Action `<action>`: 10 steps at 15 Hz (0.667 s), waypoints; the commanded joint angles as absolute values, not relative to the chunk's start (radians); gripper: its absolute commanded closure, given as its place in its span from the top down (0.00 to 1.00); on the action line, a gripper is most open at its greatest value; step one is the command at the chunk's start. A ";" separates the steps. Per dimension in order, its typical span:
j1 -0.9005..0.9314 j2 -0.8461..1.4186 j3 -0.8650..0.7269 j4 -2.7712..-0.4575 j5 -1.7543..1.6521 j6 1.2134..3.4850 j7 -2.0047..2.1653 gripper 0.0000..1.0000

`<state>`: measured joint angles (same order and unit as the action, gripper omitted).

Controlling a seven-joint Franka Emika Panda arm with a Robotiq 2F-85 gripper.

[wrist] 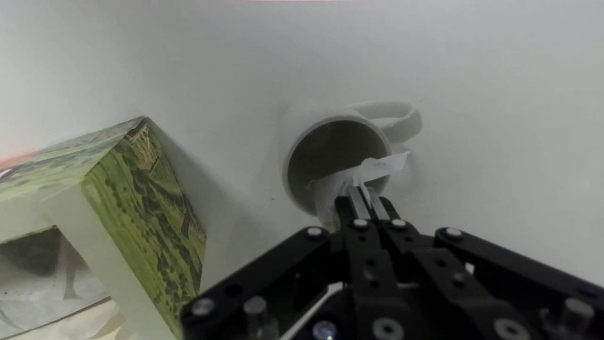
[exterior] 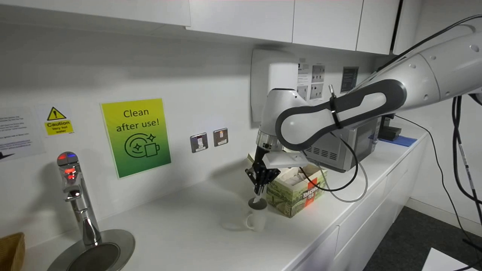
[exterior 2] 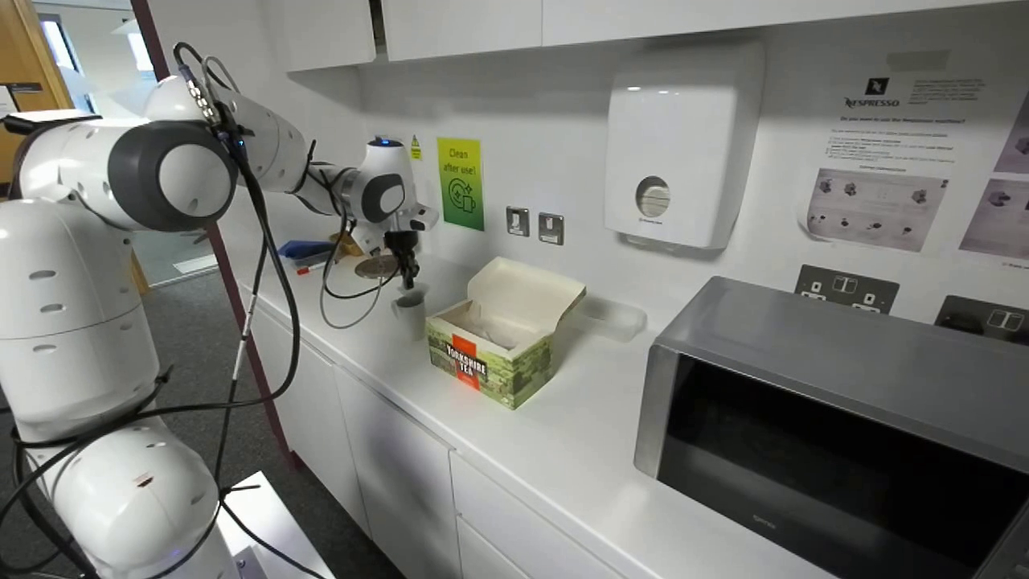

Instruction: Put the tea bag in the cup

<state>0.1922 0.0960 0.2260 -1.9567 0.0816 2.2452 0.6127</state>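
The pincer [wrist: 367,193] was clamped on a tea bag [wrist: 337,185] at the white cup's [exterior: 258,219] mouth; pick-up seemed finished, while lowering and letting go remained

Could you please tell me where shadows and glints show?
In the wrist view, it is dark inside the cup, with a soft shadow beside the tea box; in an exterior view, a shadow by the tap; in an exterior view, glints on the wall dispenser.
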 commanded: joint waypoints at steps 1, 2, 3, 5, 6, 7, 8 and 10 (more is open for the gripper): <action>0.209 0.121 0.213 -1.921 0.094 2.239 0.586 0.00; 0.210 0.124 0.213 -1.919 0.094 2.239 0.586 0.00; 0.211 0.128 0.212 -1.918 0.093 2.238 0.588 0.00; 0.211 0.135 0.210 -1.915 0.093 2.238 0.587 0.00; 0.211 0.139 0.209 -1.914 0.095 2.237 0.585 0.00; 0.211 0.142 0.208 -1.912 0.095 2.235 0.586 0.00; 0.210 0.146 0.208 -1.911 0.096 2.235 0.586 0.00; 0.211 0.152 0.207 -1.910 0.095 2.234 0.587 0.00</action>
<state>0.1988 0.1319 0.2241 -1.9434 0.0816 2.2452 0.6127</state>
